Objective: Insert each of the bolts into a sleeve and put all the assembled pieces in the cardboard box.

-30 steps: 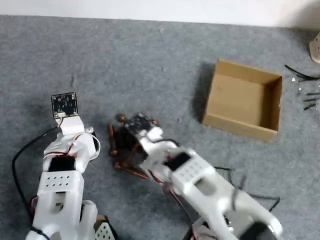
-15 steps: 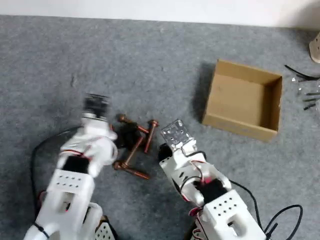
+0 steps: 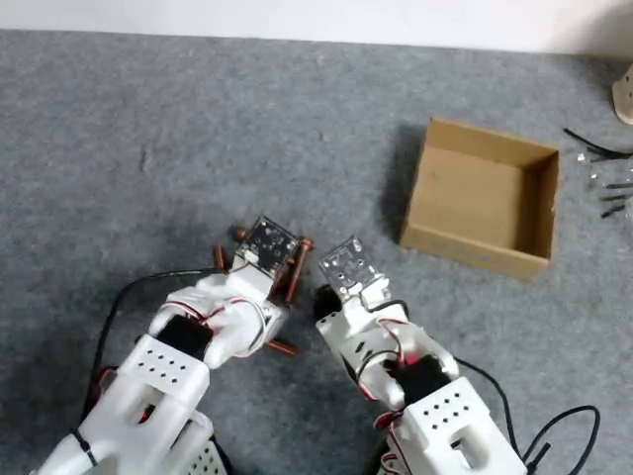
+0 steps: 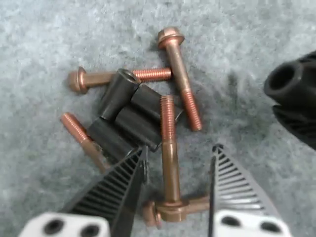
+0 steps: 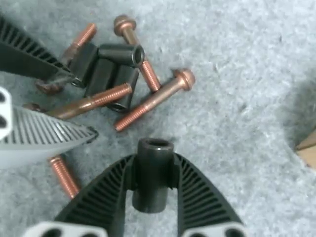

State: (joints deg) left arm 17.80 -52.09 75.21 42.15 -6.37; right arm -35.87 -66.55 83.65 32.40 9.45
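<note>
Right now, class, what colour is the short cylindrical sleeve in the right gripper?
Black. The sleeve in the right gripper shows best in the right wrist view.

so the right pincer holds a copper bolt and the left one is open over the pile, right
Not a bolt: the right pincer grips a black sleeve, seen in the right wrist view. The left pincer is open over the pile.

The counter (image 3: 198, 109) is covered all over in grey, felt-like cloth. A white band (image 3: 297, 18) runs along the counter's far edge. Near one end of that band sits a pale rounded object (image 3: 624, 94), cut off by the frame. A little farther from the band lie a thin black wire (image 3: 596, 144) and a few small dark bits (image 3: 612, 198). Light is soft and even.
</note>
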